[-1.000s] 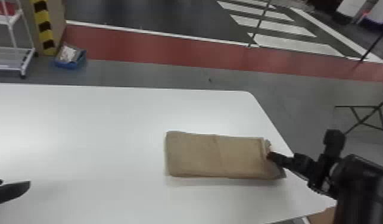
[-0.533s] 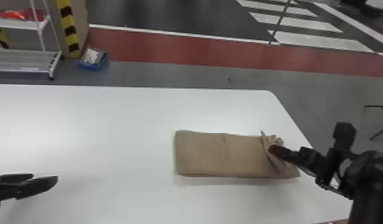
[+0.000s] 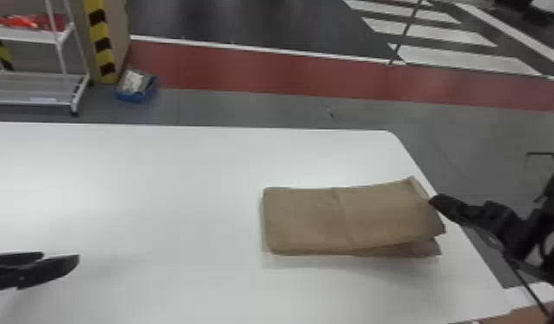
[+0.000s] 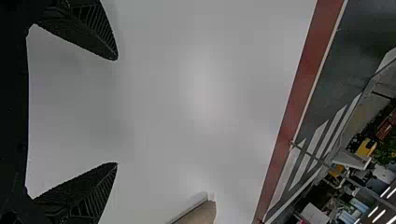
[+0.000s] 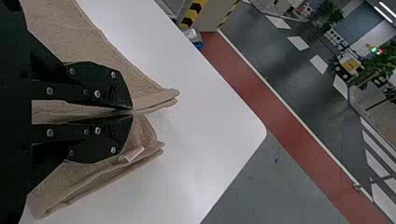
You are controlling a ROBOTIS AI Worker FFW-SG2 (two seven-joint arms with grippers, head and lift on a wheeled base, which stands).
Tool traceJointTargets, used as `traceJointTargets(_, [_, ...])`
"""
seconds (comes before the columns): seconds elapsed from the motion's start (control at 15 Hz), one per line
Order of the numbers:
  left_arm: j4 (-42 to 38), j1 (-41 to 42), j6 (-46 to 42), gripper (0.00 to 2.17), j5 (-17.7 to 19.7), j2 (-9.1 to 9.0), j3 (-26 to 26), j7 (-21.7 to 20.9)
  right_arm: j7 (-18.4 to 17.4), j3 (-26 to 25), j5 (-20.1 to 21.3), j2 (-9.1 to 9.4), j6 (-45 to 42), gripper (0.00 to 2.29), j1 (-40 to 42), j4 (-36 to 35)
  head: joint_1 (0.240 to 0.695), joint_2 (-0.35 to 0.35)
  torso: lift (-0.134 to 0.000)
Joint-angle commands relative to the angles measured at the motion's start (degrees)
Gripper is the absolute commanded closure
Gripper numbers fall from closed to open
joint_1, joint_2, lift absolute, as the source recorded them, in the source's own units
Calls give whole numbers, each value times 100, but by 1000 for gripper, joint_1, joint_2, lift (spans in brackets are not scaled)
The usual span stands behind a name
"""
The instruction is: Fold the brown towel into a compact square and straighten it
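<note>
White table (image 3: 138, 194) is carrying towel (image 3: 306, 219), folded to a strip, near the right edge. Right gripper (image 5: 132, 112) is pinching its raised end, left gripper (image 4: 116, 111) gaping empty; squaring fold and straightening are remaining.

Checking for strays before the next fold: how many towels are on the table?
1: the brown towel, near the table's right edge, its upper layer pinched in the right hand. Anything underneath would be hidden.
</note>
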Motion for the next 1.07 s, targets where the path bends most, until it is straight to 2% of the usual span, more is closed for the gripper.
traceJointTargets(0.0, [18, -7, -46, 76, -9, -24, -57, -1, -116, -232, -164, -33, -112, 991, 105, 231, 695, -283, -124])
traceJointTargets(0.13, [18, -15, -46, 76, -9, -50, -83, 17, -125, 22, 73, 29, -517, 991, 201, 495, 695, -311, -124])
traceJointTargets(0.33, [27, -7, -46, 76, -9, -50, -65, 8, -151, 66, 161, 2, -675, 991, 140, 723, 695, -316, -124])
traceJointTargets(0.47, [71, -7, -64, 76, -9, -50, -57, 17, -116, 66, 38, 11, -552, 994, 201, 583, 695, -316, -124])
traceJointTargets(0.53, [71, -7, -64, 76, -9, -50, -57, 8, -107, -136, -182, 11, -358, 994, 192, 293, 695, -314, -124])
traceJointTargets(0.6, [80, -7, -64, 76, -9, -50, -39, 17, -134, -522, -454, -85, -253, 994, 113, 170, 695, -310, -124])
traceJointTargets(0.67, [80, -7, -64, 76, 0, -33, -21, 8, -160, -874, -525, -305, -95, 991, 25, 258, 695, -313, -124])
traceJointTargets(0.73, [88, 2, -64, 76, 9, -33, 5, -1, -187, -979, -481, -402, -95, 994, 34, 433, 695, -327, -124])
traceJointTargets(0.8, [106, 2, -81, 76, 9, -33, 5, -1, -187, -848, -358, -393, -323, 991, 175, 609, 695, -346, -124])
traceJointTargets(0.87, [106, 11, -81, 76, 9, -42, -4, -10, -187, -725, -226, -305, -640, 930, 228, 776, 695, -350, -124])
traceJointTargets(1.0, [80, 46, -81, 76, 9, -33, 14, -27, -187, -637, -138, -252, -850, -1, 219, 1075, 695, -350, -124])
